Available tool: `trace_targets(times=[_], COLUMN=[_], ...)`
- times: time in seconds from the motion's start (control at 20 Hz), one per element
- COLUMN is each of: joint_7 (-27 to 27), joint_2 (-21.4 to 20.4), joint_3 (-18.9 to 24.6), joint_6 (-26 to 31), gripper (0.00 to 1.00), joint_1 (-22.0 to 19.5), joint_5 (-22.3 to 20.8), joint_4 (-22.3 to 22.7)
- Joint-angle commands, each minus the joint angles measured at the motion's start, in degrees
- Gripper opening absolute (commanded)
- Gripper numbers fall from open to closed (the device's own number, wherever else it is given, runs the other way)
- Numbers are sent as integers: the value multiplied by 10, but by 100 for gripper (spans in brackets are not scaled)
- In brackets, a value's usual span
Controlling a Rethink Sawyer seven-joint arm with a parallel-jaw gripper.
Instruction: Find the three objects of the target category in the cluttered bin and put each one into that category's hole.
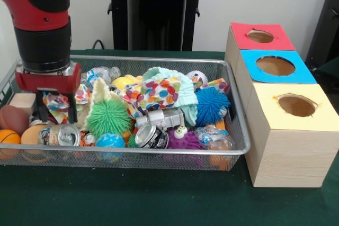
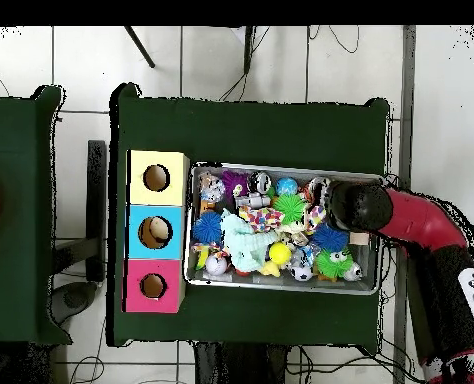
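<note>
cans (image 1: 153, 135) lie on their sides in the bin (image 1: 233, 146), one at about five o'clock just below the gripper (image 1: 54, 110), its length running three to nine; the jaws stand open.

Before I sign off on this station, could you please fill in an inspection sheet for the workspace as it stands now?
Surface: green table cloth, bare in front of the bin.
Job's things: wire mesh bin packed full; three wooden boxes with holes, topped red, blue and yellow, all holes empty.
Clutter: green spiky ball, blue spiky ball, crushed cans, polka-dot cloth, orange ball.
Claw: claw lowered into the bin's end away from the boxes; open.
Cables: black cables on the tiled floor.
Surroundings: second green table beside.
</note>
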Motion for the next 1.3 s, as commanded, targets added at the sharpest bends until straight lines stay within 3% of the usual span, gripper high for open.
trace_targets(times=[0.05,1.3], joint_7=[11,30], joint_2=[-30,6], joint_3=[6,5], joint_6=[83,45], gripper=[100,100], joint_1=[21,41], joint_5=[23,46], joint_4=[28,10])
